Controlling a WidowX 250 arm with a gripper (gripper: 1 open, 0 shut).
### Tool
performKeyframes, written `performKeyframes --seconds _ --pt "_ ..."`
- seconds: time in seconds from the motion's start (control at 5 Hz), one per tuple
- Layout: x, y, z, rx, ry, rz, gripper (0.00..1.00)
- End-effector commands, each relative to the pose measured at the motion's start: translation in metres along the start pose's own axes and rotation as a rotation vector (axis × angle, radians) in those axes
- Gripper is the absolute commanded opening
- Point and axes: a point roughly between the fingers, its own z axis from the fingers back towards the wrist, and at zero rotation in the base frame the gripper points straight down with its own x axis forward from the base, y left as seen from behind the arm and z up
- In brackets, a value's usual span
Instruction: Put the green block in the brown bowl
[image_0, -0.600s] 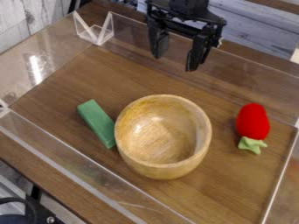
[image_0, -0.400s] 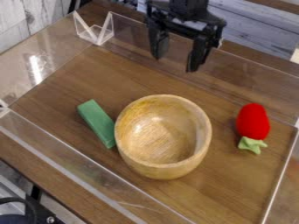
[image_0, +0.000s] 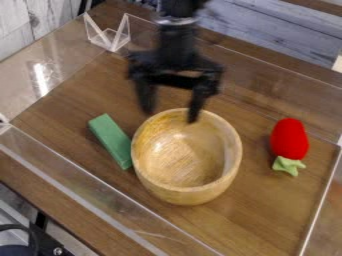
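Note:
The green block (image_0: 111, 139) is a flat matte bar lying on the wooden table just left of the brown bowl (image_0: 186, 155), nearly touching its rim. The bowl is round, light wood, with nothing inside it. My gripper (image_0: 171, 100) hangs open above the bowl's far rim, its two dark fingers (image_0: 143, 98) spread wide with nothing between them. It is up and to the right of the block, apart from it. The gripper is motion-blurred.
A red strawberry-like toy (image_0: 289, 142) with green leaves lies right of the bowl. A clear plastic stand (image_0: 107, 32) sits at the back left. A transparent wall (image_0: 160, 215) runs around the table's work area.
The gripper has swung from the back of the table forward and left, down to the bowl's far rim. It stays open. Block, bowl and toy have not moved.

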Motion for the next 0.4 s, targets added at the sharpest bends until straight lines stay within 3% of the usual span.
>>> performKeyframes --seconds 0.0,0.2 --pt "-0.006 0.034 -0.003 -0.063 -0.059 0.152 1.0" --pt "-0.017 0.05 -0.011 -0.107 -0.073 0.316 1.0"
